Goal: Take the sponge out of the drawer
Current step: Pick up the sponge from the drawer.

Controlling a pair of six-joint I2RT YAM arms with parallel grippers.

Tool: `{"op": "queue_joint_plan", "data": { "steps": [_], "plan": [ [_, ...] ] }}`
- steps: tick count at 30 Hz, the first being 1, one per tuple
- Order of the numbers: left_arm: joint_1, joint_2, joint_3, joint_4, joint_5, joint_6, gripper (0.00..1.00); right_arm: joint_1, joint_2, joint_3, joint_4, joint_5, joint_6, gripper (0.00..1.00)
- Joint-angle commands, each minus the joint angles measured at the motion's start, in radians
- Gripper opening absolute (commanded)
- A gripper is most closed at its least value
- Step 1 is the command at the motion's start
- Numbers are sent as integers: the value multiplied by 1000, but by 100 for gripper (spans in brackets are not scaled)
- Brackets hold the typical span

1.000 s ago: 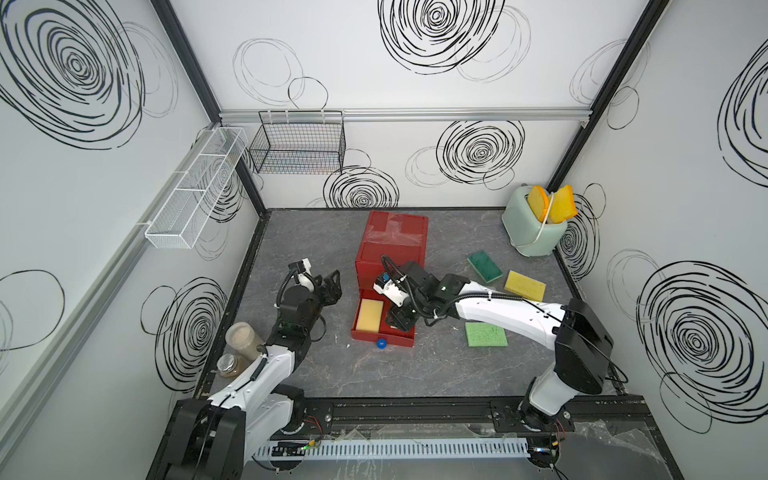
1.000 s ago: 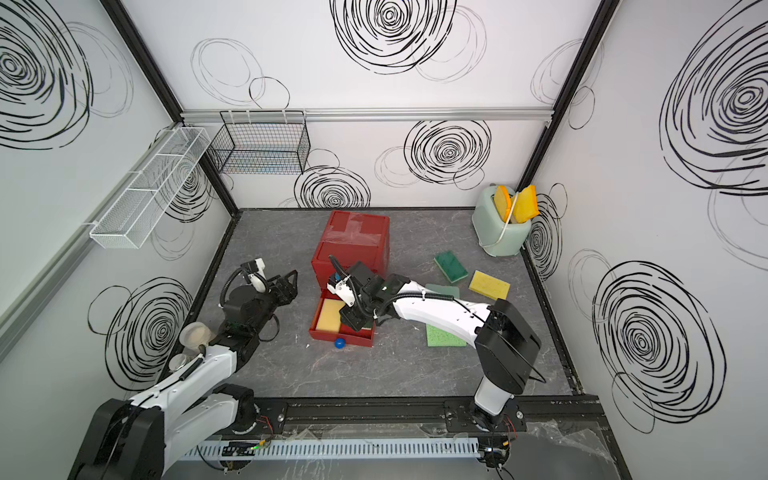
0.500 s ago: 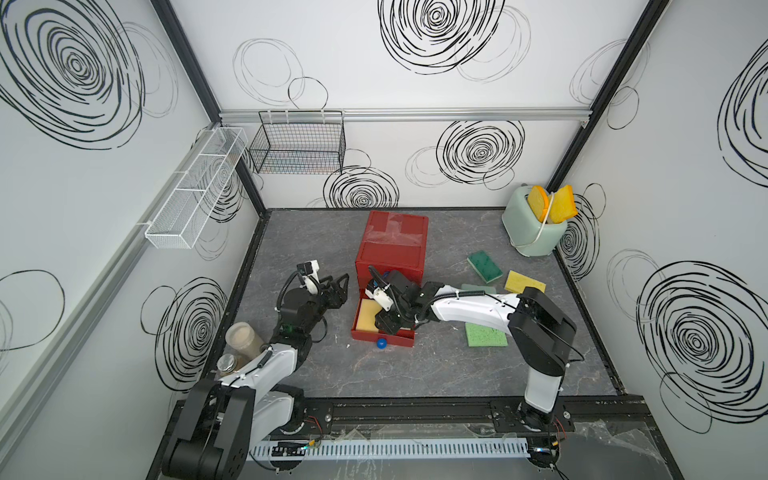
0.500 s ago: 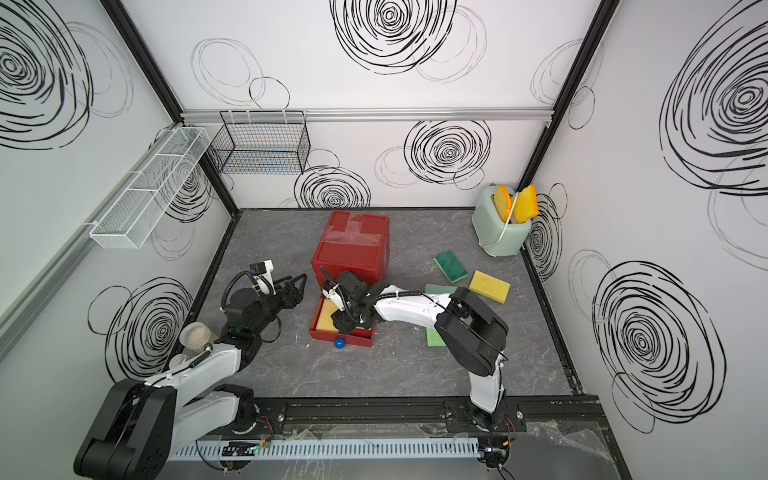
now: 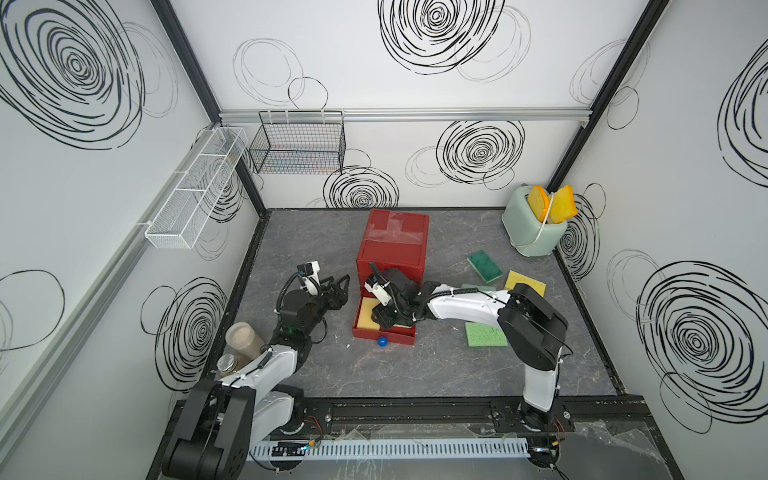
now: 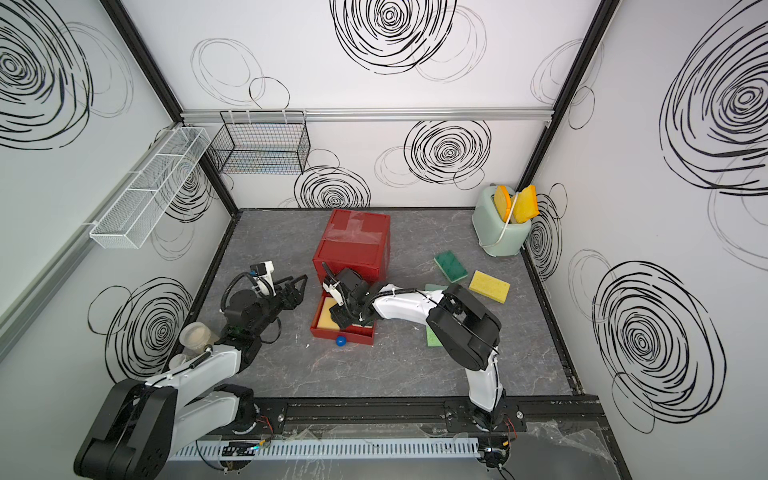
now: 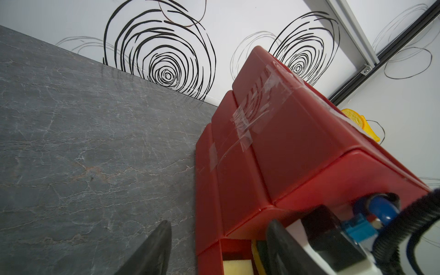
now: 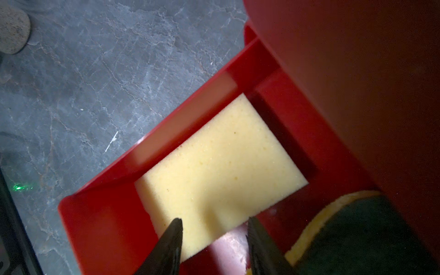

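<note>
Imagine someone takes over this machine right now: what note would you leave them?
Left gripper: open, empty, beside the red drawer unit.
Right gripper: open, down in the pulled-out drawer, jaws astride a corner of the yellow sponge, which lies flat.
Done: drawer open, sponge reached.
Left: close on the sponge and lift it clear.
Note: a second, green-backed sponge lies in the same drawer.

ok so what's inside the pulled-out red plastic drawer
A pale yellow rectangular sponge lies flat in the red drawer, beside a green-faced yellow sponge. The right gripper and red cabinet cover the rest.
</note>
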Motion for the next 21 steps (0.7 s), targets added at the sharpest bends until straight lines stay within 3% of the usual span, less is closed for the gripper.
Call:
{"op": "queue_joint_plan", "data": {
  "steps": [1,21],
  "plan": [
    [10,-11,-8,62,9,16,67,-23,25,-11,-25,31,36,47],
    [8,-31,-20,60,7,9,67,55,128,1,-73,141,-22,46]
  ]
}}
